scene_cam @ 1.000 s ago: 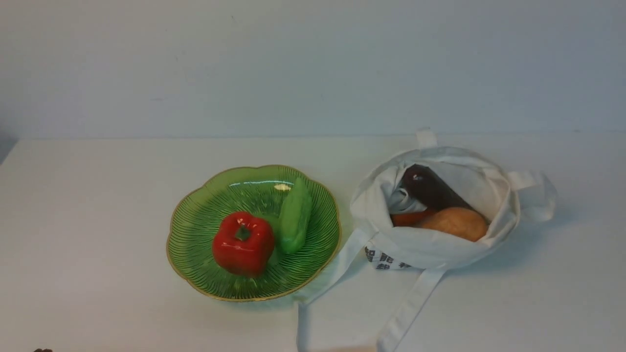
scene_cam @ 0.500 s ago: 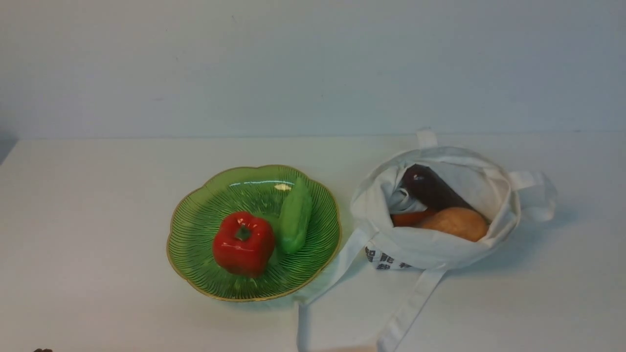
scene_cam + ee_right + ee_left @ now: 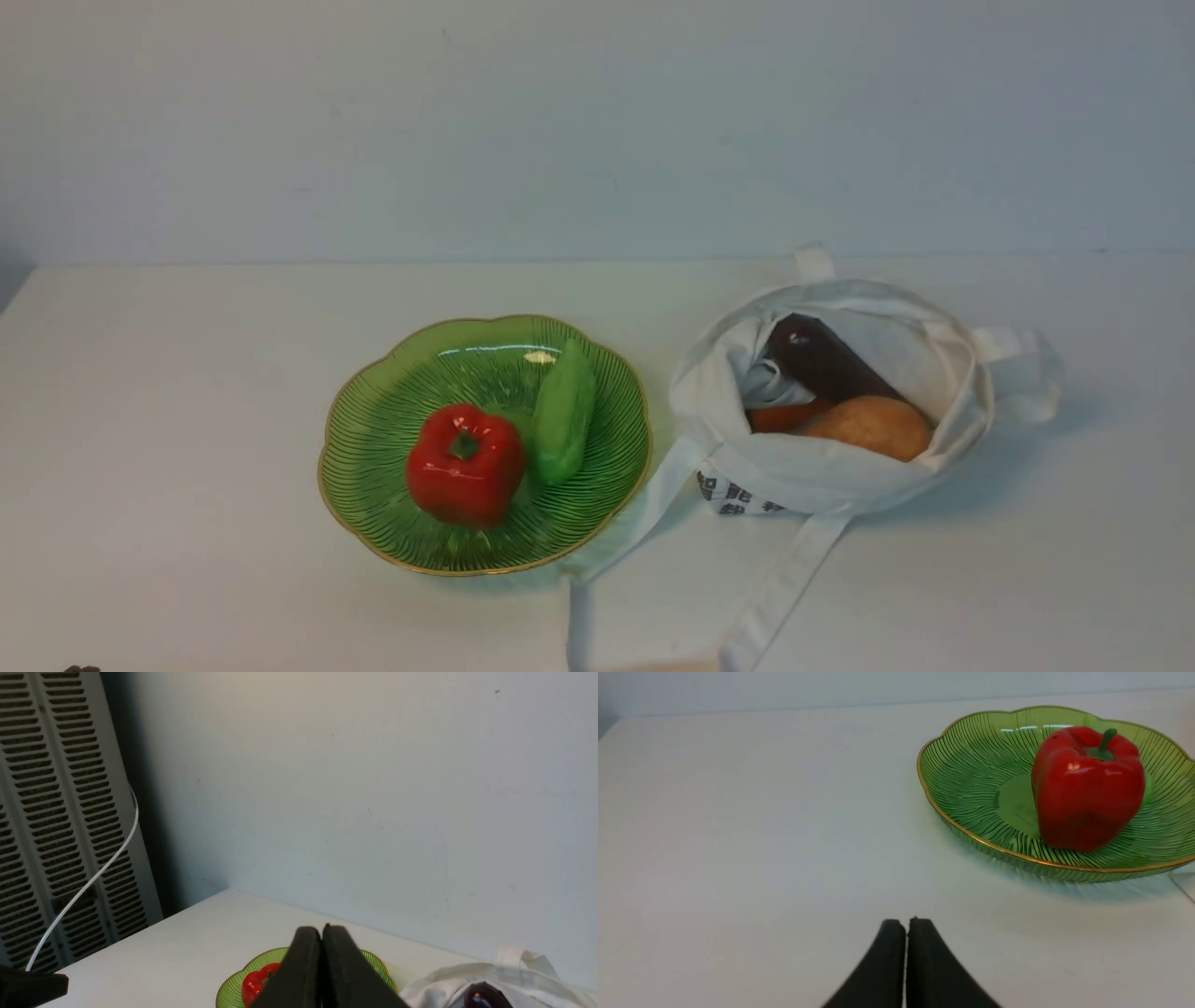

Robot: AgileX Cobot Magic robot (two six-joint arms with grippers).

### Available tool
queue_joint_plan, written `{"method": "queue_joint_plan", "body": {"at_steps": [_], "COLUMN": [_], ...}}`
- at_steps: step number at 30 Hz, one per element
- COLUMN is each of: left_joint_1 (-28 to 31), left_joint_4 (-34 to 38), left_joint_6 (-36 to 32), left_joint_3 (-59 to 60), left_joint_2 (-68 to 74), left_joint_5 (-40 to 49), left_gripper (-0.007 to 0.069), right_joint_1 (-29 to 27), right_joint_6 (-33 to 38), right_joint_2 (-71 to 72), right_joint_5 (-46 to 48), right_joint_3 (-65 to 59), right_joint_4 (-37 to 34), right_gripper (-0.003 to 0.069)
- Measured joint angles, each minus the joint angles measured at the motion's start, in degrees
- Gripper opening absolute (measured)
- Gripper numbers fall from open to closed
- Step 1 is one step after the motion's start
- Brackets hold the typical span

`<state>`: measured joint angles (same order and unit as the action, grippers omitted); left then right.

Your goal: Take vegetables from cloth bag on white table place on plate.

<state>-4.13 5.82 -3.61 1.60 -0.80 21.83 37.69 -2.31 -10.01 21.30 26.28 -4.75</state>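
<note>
Inside the cloth bag (image 3: 784,457), at the right of the front view, three vegetables are visible: a dark purple eggplant (image 3: 831,359), a tan-orange rounded vegetable (image 3: 873,426) and an orange vegetable (image 3: 784,416), partly hidden. The eggplant lies obliquely, on the far side of the other two. The bag rests on the white table (image 3: 187,420), mouth open, printed characters (image 3: 738,495) on its near side. One flat strap (image 3: 784,593) extends from the bag toward the robot.

To the left of the bag, apart from its body, is the green glass plate (image 3: 373,504) with a scalloped gold rim. The plate contains a red bell pepper (image 3: 465,465) and a light green tapered vegetable (image 3: 564,415), positioned right of the pepper.

Left gripper (image 3: 907,921): fingertips together, no item between them. Right gripper (image 3: 322,928): fingertips together, likewise unloaded. A wall (image 3: 597,131) stands behind the table. A louvered panel (image 3: 70,812) and a white cable (image 3: 93,879) appear in the right wrist view.
</note>
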Motion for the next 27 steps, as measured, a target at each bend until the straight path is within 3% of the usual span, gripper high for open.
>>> {"method": "queue_joint_plan", "body": {"at_steps": [5,8,15,19,27], "left_joint_1": [0.00,0.00,0.00,0.00,0.00], "left_joint_4": [0.00,0.00,0.00,0.00,0.00], "left_joint_6": [0.00,0.00,0.00,0.00,0.00], "left_joint_3": [0.00,0.00,0.00,0.00,0.00], "left_joint_2": [0.00,0.00,0.00,0.00,0.00], "left_joint_5": [0.00,0.00,0.00,0.00,0.00], "left_gripper": [-0.0008,-0.0008,-0.0008,-0.0008,-0.0008], "right_joint_1": [-6.25,-17.95,-34.05,-35.85,-36.17], "right_joint_6": [0.61,1.19,4.26,4.47,4.47], "right_joint_2": [2.63,4.90,9.86,10.61,10.63], "right_joint_5": [-0.80,-1.35,-1.16,0.59,0.70], "right_joint_3": [-2.14,-7.14,-20.97,-27.36,-27.43], "right_joint_4": [1.15,1.83,3.81,4.17,3.70], "right_gripper": [-0.0015,-0.0015,-0.0015,-0.0015,-0.0015]}}
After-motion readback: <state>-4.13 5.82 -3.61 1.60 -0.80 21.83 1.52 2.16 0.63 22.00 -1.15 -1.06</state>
